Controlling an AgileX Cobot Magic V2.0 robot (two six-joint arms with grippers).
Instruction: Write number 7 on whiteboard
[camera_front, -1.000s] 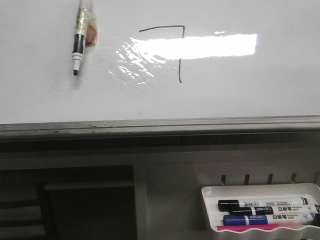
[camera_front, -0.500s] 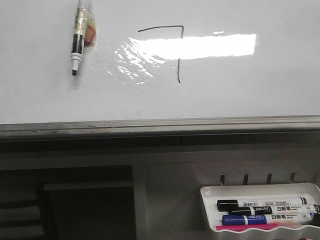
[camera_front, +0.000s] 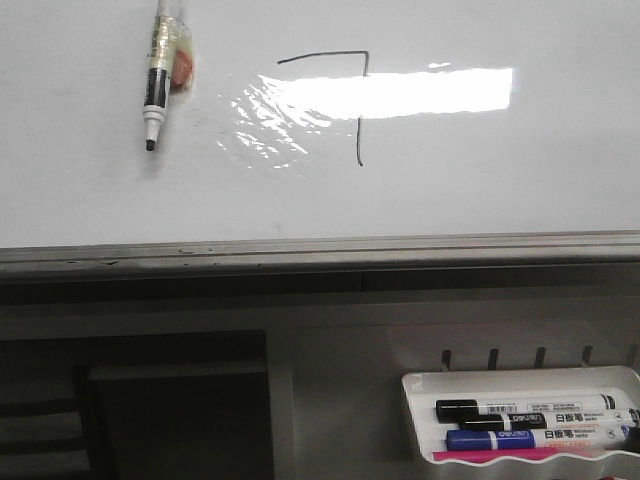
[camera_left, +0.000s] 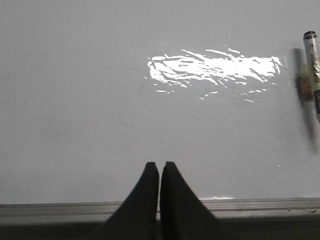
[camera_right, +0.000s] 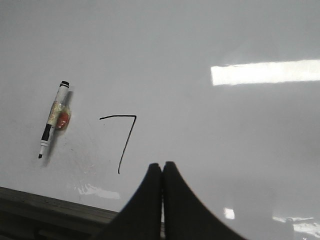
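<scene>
The whiteboard (camera_front: 480, 190) fills the upper part of the front view, with a grey metal edge strip (camera_front: 320, 250) along its near side. A thin dark number 7 (camera_front: 359, 110) is drawn near its middle; it also shows in the right wrist view (camera_right: 125, 142). A marker (camera_front: 158, 80) with tape round it and its cap off lies on the board left of the 7, tip toward the edge; it also shows in the right wrist view (camera_right: 52, 120) and the left wrist view (camera_left: 312, 70). My left gripper (camera_left: 159, 165) and right gripper (camera_right: 162, 165) are shut and empty, near the board's edge. Neither shows in the front view.
A small white plastic tray (camera_front: 520, 420) at the front right holds several markers, black and blue among them, and a pink item. A dark recess (camera_front: 170, 400) lies below the board's edge at the front left. Strong glare (camera_front: 400, 95) crosses the 7.
The front view shifts by a pixel or two between frames; the marker, the 7 and the tray keep their places.
</scene>
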